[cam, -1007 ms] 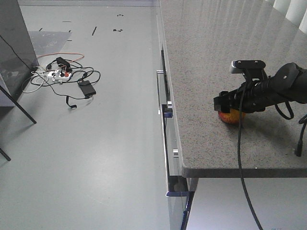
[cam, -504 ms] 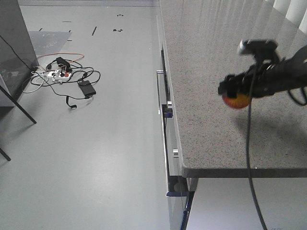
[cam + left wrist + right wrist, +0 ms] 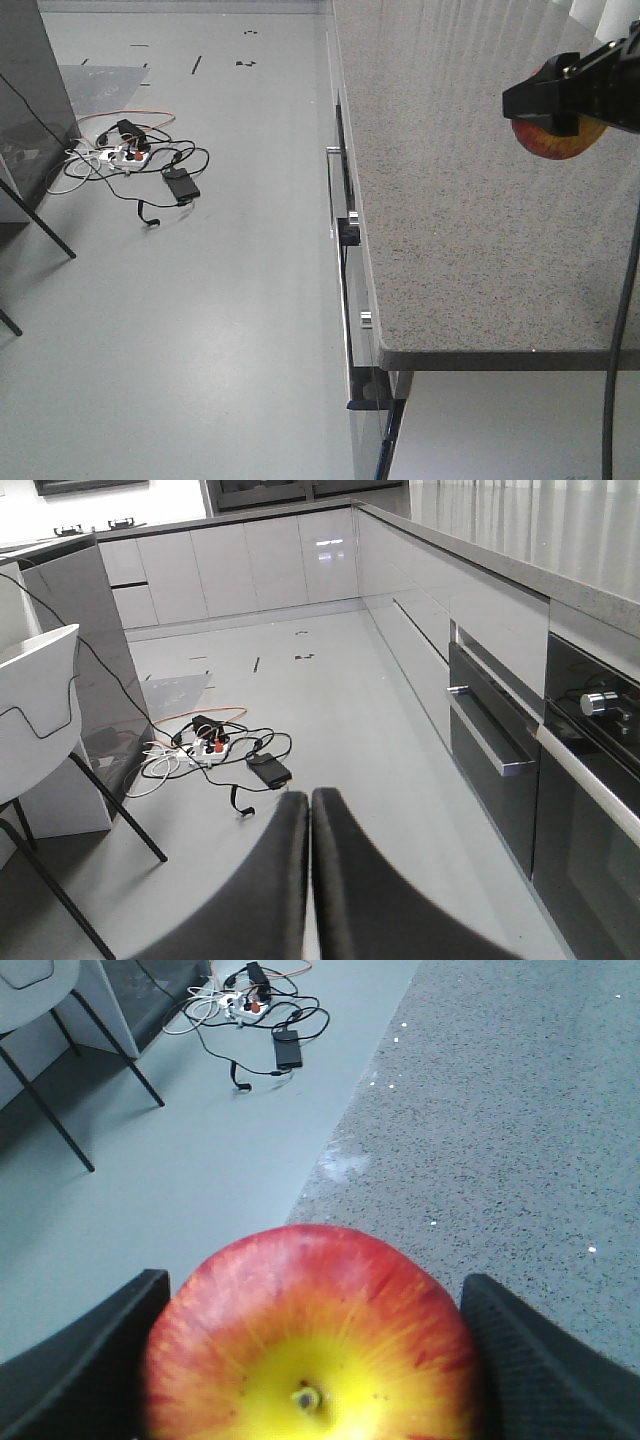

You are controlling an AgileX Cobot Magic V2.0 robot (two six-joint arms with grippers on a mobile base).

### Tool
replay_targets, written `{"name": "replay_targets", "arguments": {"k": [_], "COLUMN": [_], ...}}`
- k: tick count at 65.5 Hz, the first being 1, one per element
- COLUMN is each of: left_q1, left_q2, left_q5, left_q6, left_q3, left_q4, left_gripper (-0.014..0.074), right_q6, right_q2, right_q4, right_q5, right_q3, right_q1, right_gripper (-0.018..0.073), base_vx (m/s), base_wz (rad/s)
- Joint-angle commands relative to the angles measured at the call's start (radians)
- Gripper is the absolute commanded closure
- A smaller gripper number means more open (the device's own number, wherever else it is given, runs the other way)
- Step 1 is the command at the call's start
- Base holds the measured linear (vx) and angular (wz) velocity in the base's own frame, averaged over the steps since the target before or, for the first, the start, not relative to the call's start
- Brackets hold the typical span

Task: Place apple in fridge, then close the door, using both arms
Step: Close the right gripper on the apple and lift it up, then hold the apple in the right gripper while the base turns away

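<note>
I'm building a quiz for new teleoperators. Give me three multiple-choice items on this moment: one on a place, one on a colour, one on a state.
1. Where is the apple?
A) lying on the counter
B) between the fingers of the right tool, above the counter
C) inside a bowl

2. What colours is the apple?
A) all green
B) brown
C) red and yellow

3. How is the left tool?
A) shut, empty
B) wide open
C) shut on a cup

Answers:
1 B, black fingers flank it, with the counter below.
2 C, red skin with a yellow centre.
3 A, its fingers meet with nothing between them.
</note>
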Motion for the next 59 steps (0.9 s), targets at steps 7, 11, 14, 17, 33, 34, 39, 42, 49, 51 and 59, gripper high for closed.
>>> {"name": "replay_targets", "arguments": {"k": [7,11,14,17,33,34,39,42,49,51,59], "left_q1": [0.001,0.001,0.001,0.001,0.001,0.001,0.001,0.001,0.001,0.001,0.001], "left_q2": [-0.017,-0.017,-0.017,-0.017,-0.017,-0.017,-0.017,-0.017,-0.017,-0.017,-0.017], "left_q5": [-0.072,-0.072,-0.072,-0.072,-0.072,-0.072,-0.072,-0.072,-0.072,-0.072,-0.072], "left_q6": [-0.003,-0.003,-0.003,-0.003,-0.003,-0.003,-0.003,-0.003,-0.003,-0.003,-0.003], "left_q3": [0.014,0.014,0.014,0.014,0.014,0.014,0.014,0.014,0.014,0.014,0.014], "left_q4": [0.003,0.003,0.003,0.003,0.003,0.003,0.003,0.003,0.003,0.003,0.003], "left_gripper": [0.0604,0.0604,0.0604,0.0604,0.0604,0.0604,0.0604,0.0604,0.0604,0.0604,0.0604], "right_q6": [-0.006,-0.006,-0.006,-0.006,-0.006,-0.006,-0.005,-0.005,-0.005,-0.005,-0.005], "right_q2": [-0.044,-0.044,-0.044,-0.044,-0.044,-0.044,-0.044,-0.044,-0.044,-0.044,-0.044], "right_q4": [0.026,0.026,0.026,0.026,0.026,0.026,0.026,0.026,0.026,0.026,0.026], "right_q5": [-0.035,-0.035,-0.036,-0.036,-0.035,-0.035,-0.035,-0.035,-0.035,-0.035,-0.035], "right_q3": [-0.029,-0.029,-0.029,-0.029,-0.029,-0.029,-0.029,-0.029,-0.029,-0.029,-0.029], "right_q1": [0.001,0.001,0.001,0.001,0.001,0.001,0.001,0.001,0.001,0.001,0.001], "right_gripper": [0.0426,0.0426,0.0426,0.0426,0.0426,0.0426,0.0426,0.0426,0.0426,0.0426,0.0426], "base_vx": [0.0,0.0,0.0,0.0,0.0,0.0,0.0,0.0,0.0,0.0,0.0], "base_wz": [0.0,0.0,0.0,0.0,0.0,0.0,0.0,0.0,0.0,0.0,0.0]}}
